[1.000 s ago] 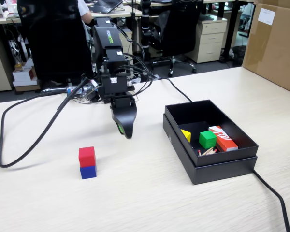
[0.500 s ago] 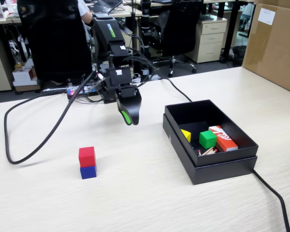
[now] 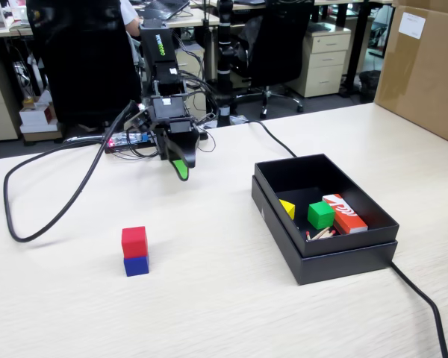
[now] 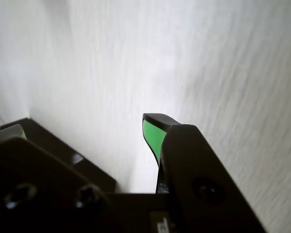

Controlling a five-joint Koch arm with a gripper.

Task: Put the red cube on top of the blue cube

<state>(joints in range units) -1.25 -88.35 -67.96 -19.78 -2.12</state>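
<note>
Red cube point(image 3: 134, 241) sits squarely atop blue cube point(image 3: 136, 265) on pale woodgrain table point(image 3: 209, 313); gripper point(image 3: 181, 171) empty, jaws apart.

- The place is an office.
- Black swivel chairs point(image 3: 276, 45) on wheeled bases stand behind the pale wood-grain table point(image 3: 209, 298).
- A beige drawer pedestal point(image 3: 325, 63) sits under a further desk.
- A laptop point(image 3: 163, 7) lies on a desk at the back.
- A large cardboard box point(image 3: 425, 67) stands at the right.

The lettering "WOWROBO" on the arm is clear enough to read.
</note>
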